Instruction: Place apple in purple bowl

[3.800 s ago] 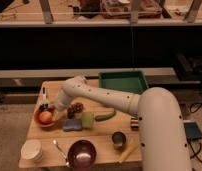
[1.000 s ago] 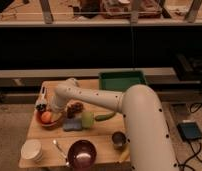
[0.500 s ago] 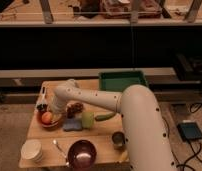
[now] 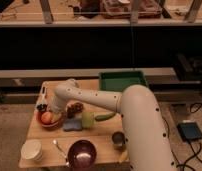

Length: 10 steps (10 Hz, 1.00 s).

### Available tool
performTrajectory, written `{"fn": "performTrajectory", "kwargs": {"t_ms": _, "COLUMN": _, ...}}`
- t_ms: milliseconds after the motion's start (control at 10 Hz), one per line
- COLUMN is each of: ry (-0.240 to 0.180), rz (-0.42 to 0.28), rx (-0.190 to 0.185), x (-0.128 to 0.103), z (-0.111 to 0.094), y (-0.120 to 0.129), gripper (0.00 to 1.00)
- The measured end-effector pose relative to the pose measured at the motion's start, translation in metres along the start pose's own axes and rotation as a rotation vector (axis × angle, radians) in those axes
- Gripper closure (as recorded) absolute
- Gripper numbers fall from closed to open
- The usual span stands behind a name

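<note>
Purple bowl [image 4: 82, 153]: stood at the near table edge, well apart from the gripper, toward the camera and to the right of it; nothing visible inside.
White bowl stack [image 4: 31, 149]: near-left corner, nearer to the camera than the gripper.
Spoon [image 4: 59, 147]: lay between the white bowl stack and the purple bowl.
Metal cup [image 4: 117, 139]: near-right, partly hidden by the arm.
Blue sponge [image 4: 72, 125]: just right of the orange-brown bowl.
Green cup [image 4: 87, 118]: touching or just beside the sponge, under the forearm.
Long green vegetable [image 4: 105, 117]: right of the green cup.
Apple [image 4: 46, 117]: sat in the orange-brown bowl [image 4: 50, 125], directly below the gripper on its near side.
Gripper [image 4: 42, 106]: hung over the far-right rim of the orange-brown bowl, just above the apple; open or closed could not be told, nor contact with the apple.
Arm [image 4: 104, 99]: rose from the lower right, crossed the table leftward, bent down at the wrist.
Table [image 4: 48, 89]: wooden.
Green tray [image 4: 122, 80]: far side, well apart from the gripper.
</note>
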Motion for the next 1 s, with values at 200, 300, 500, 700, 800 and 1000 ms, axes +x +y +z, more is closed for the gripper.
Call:
{"fn": "performTrajectory", "kwargs": {"t_ms": 200, "ry": -0.012, "rz": 0.002, "rx": 0.025, "x": -0.003, "z": -0.014, "y": -0.007, "gripper": 0.75}}
{"fn": "performTrajectory", "kwargs": {"t_ms": 300, "ry": -0.021, "rz": 0.006, "rx": 0.049, "x": -0.004, "z": -0.029, "y": -0.014, "gripper": 0.75}}
{"fn": "performTrajectory", "kwargs": {"t_ms": 500, "ry": -0.047, "rz": 0.011, "rx": 0.086, "x": -0.007, "z": -0.057, "y": -0.024, "gripper": 0.75}}
{"fn": "performTrajectory", "kwargs": {"t_ms": 700, "ry": -0.116, "rz": 0.012, "rx": 0.1, "x": -0.01, "z": -0.09, "y": -0.027, "gripper": 0.75}}
{"fn": "performTrajectory", "kwargs": {"t_ms": 800, "ry": -0.161, "rz": 0.022, "rx": 0.093, "x": -0.005, "z": -0.103, "y": -0.02, "gripper": 0.75}}
{"fn": "performTrajectory", "kwargs": {"t_ms": 1000, "ry": -0.203, "rz": 0.021, "rx": 0.069, "x": 0.0, "z": -0.125, "y": 0.004, "gripper": 0.75}}
